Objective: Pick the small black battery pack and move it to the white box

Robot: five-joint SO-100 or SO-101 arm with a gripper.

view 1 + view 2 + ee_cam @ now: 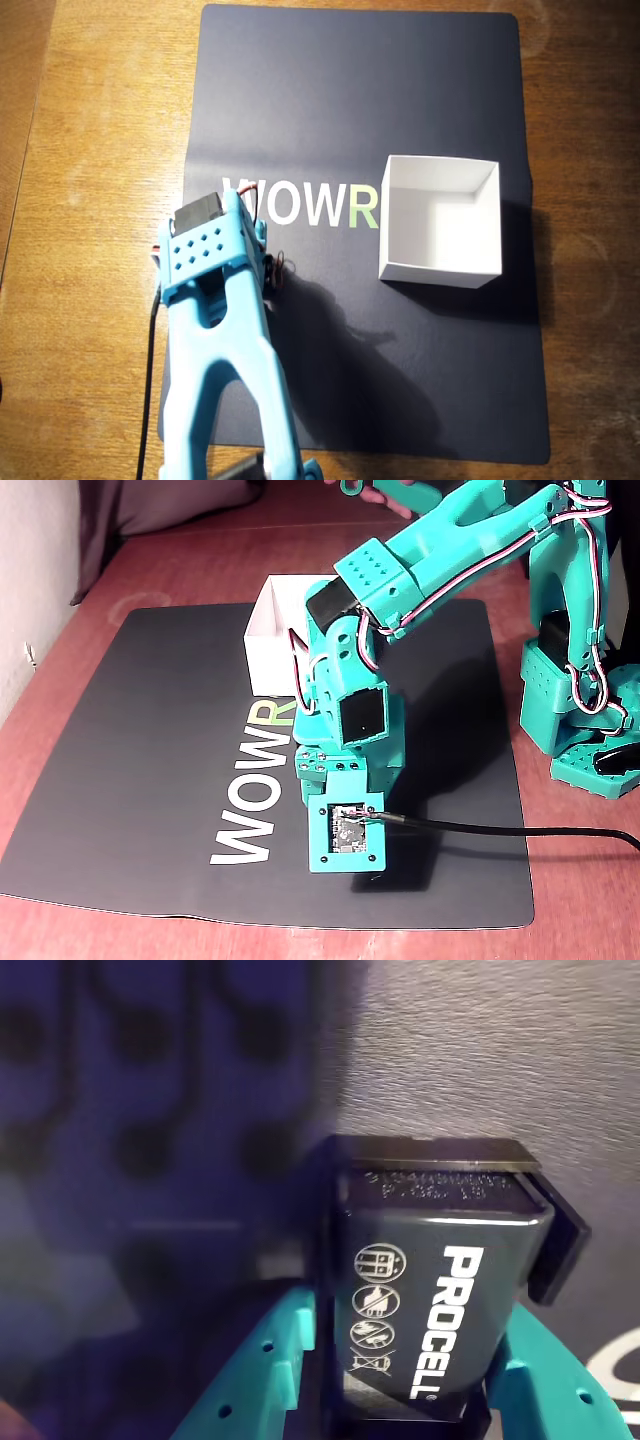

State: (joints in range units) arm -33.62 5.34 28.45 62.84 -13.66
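Gripper (400,1400) closed on small black battery pack (440,1290) across its long sides, low over dark mat (420,380), left of white box (440,222) in overhead view; pack prob. rigid, dense, slick-skinned, w/ thin wires best avoided.

1x small black battery pack (440,1300), PROCELL label, sitting right between the pincer's two teal fingers (262,1380) in the wrist view. 1x gripper (400,1385), 1x arm (450,540). 1x white box (441,220), well off to the pincer's right in the overhead view. 1x dark mat (400,380) under both, with 1x WOWR logo (310,205). 1x black cable (480,830) trailing from the wrist camera board. Thin red wires near the wrist, probably 2, too blurred to count.
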